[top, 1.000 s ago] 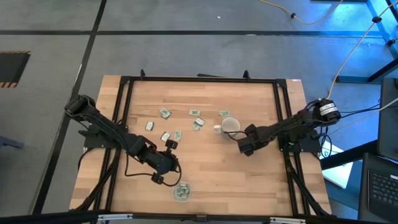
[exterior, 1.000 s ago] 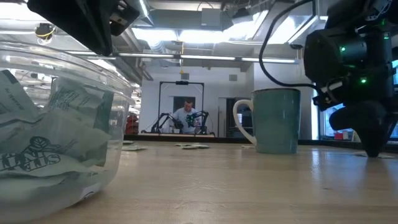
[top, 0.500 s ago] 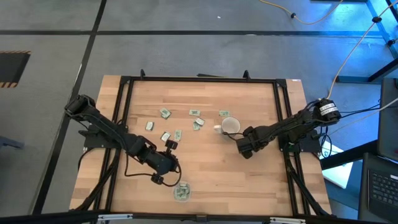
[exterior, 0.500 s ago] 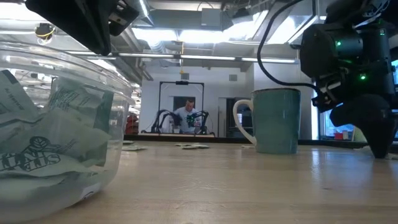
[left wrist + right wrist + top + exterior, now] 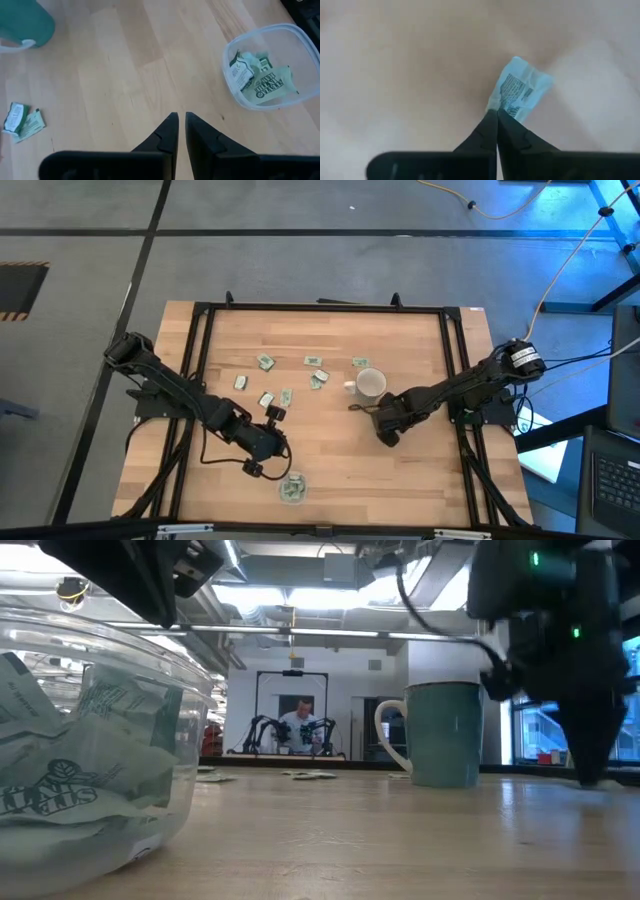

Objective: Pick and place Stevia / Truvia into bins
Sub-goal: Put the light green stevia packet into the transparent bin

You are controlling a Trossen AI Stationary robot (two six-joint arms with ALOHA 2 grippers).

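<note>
Sachet (image 5: pixel 520 90): pinched by one end in closed right gripper (image 5: pixel 496 114), long axis running forward from fingertips. Dish (image 5: pixel 292 489) lies well off toward left arm; left gripper (image 5: pixel 180 116) nearly closed, empty, nearer dish.

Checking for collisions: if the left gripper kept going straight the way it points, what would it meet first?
Most likely bare table: the left gripper points at open wood, between the clear dish and the mug. Depth is uncertain.
</note>
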